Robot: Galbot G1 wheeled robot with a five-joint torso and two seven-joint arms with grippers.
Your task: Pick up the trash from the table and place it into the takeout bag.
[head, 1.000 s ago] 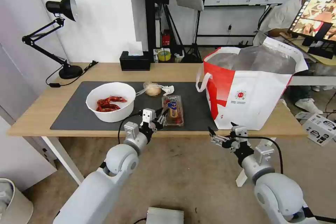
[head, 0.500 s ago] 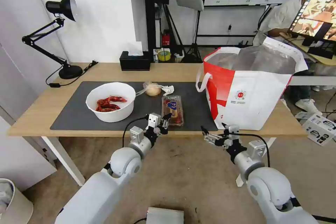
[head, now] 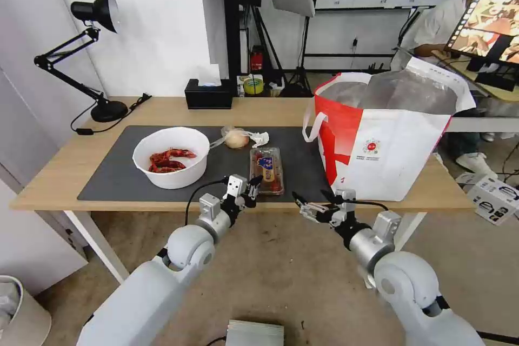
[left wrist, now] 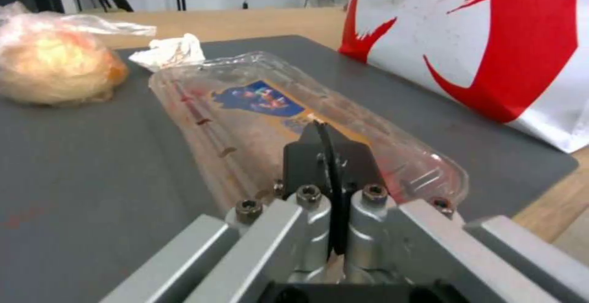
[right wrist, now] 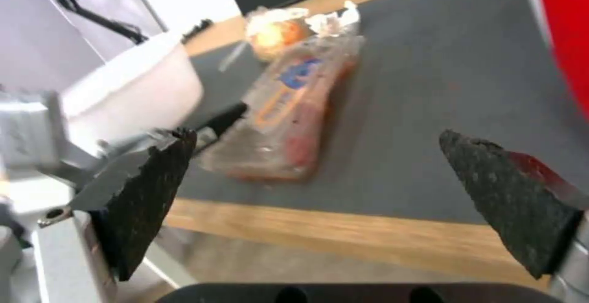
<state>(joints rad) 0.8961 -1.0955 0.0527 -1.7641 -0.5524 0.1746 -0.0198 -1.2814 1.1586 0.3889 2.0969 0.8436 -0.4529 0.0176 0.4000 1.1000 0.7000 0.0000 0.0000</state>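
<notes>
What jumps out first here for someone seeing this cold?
The big white-and-red bag standing open on the right of the table, and the white bowl of red shells on the dark mat. Near the front edge, the left gripper, shut, sits at the clear plastic tray, while the right gripper is open beside it.

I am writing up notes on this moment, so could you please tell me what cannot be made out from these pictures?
- Inside of the takeout bag: head view, its near wall and foil lining hide the bottom.
- Near end of the clear tray: left wrist view, the shut left gripper covers it.
- Small clear bag and crumpled tissue: right wrist view, blurred.
- Print under the bag's logo: head view, too small.
</notes>
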